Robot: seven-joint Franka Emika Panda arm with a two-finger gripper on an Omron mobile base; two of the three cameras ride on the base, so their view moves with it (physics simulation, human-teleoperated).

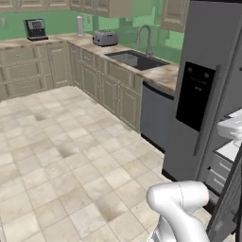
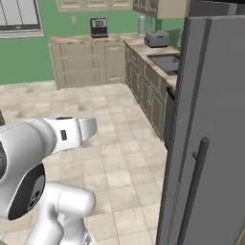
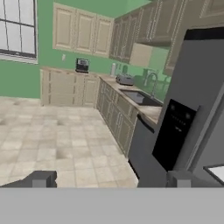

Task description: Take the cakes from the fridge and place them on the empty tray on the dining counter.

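The tall grey fridge (image 1: 208, 94) stands at the right, with its black dispenser panel (image 1: 195, 94) and a dark bar handle (image 1: 208, 111). Its right-hand door stands ajar, and white shelves (image 1: 231, 127) and drawers show inside. In the hand view the fridge (image 3: 197, 87) is ahead to the right, and a white shelf corner (image 3: 216, 171) peeks out at the edge. My gripper (image 3: 110, 179) is open, its fingertips (image 3: 41, 179) far apart with nothing between them, short of the fridge. In the right base view a grey fridge door (image 2: 210, 119) with its handle (image 2: 194, 191) is close by. The cakes, the tray and the dining counter are out of view.
A dishwasher (image 1: 153, 116) adjoins the fridge on the left. Beyond it an L-shaped counter carries a sink (image 1: 134, 59), a toaster (image 1: 105, 38) and a coffee machine (image 1: 35, 29). Open tiled floor (image 1: 61, 156) spreads to the left.
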